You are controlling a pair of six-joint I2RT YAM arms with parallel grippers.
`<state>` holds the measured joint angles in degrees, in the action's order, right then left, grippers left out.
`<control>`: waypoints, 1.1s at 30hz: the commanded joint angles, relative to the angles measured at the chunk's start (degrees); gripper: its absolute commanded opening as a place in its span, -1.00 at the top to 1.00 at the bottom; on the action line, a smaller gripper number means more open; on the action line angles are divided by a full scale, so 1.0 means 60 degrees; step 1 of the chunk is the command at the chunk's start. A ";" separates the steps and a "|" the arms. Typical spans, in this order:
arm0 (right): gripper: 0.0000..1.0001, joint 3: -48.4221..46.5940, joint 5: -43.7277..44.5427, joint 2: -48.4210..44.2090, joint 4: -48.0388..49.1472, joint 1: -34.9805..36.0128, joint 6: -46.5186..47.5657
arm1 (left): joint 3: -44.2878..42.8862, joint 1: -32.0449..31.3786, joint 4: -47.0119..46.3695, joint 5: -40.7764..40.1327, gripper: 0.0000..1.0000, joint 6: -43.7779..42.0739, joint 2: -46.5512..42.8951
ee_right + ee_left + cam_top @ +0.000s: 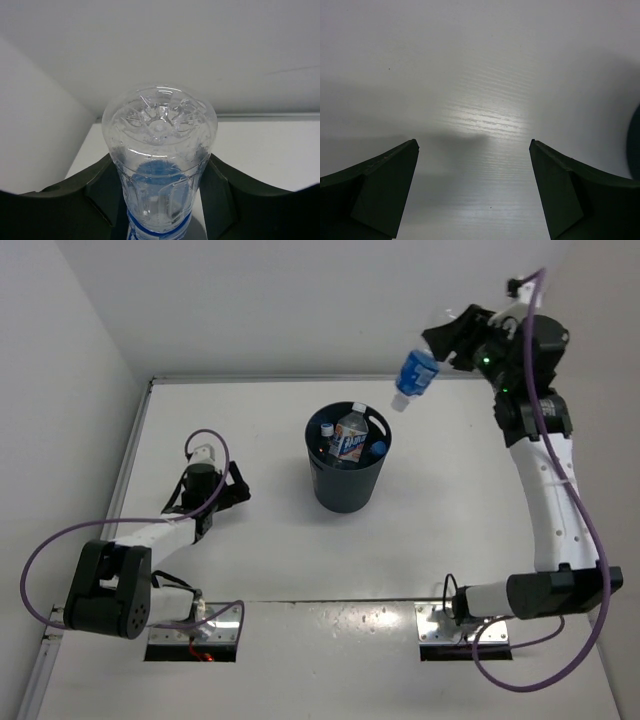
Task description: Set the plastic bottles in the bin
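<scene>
My right gripper [434, 352] is raised near the back right and is shut on a clear plastic bottle [415, 373] with a blue label, its white cap pointing down and left. In the right wrist view the bottle's base [160, 125] faces the camera, with a dark finger pressed on each side. The dark round bin [345, 490] stands mid-table, below and left of the held bottle. Inside it, a white-blue labelled bottle [350, 437] and two others [327, 428] [378, 450] show. My left gripper [228, 492] lies low on the table left of the bin, open [474, 145] over bare tabletop.
White walls close the table at the back and left, with a raised edge [135, 440] along the left side. The bin's dark side [635, 142] shows at the right edge of the left wrist view. Purple cables loop around both arms.
</scene>
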<state>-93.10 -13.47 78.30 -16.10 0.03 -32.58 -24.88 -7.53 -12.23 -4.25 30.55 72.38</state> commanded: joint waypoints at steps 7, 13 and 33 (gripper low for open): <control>0.77 0.0427 -0.1035 0.0675 0.0910 0.2877 0.1633 | 0.0075 -0.0181 -0.0423 0.0167 -1.00 0.0109 0.0168; 0.61 0.2111 -0.0948 0.0383 0.0910 0.3846 0.2178 | 0.0075 -0.0181 -0.0423 0.0167 -1.00 0.0196 0.0168; -0.90 0.0328 -0.0772 0.0704 0.0823 0.2662 0.2368 | 0.0075 -0.0181 -0.0423 0.0167 -1.00 0.0197 0.0344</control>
<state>-86.46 -18.20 82.30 -13.91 17.56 -19.22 -24.88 -8.19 -12.95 -3.75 30.96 74.26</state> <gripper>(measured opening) 0.950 0.997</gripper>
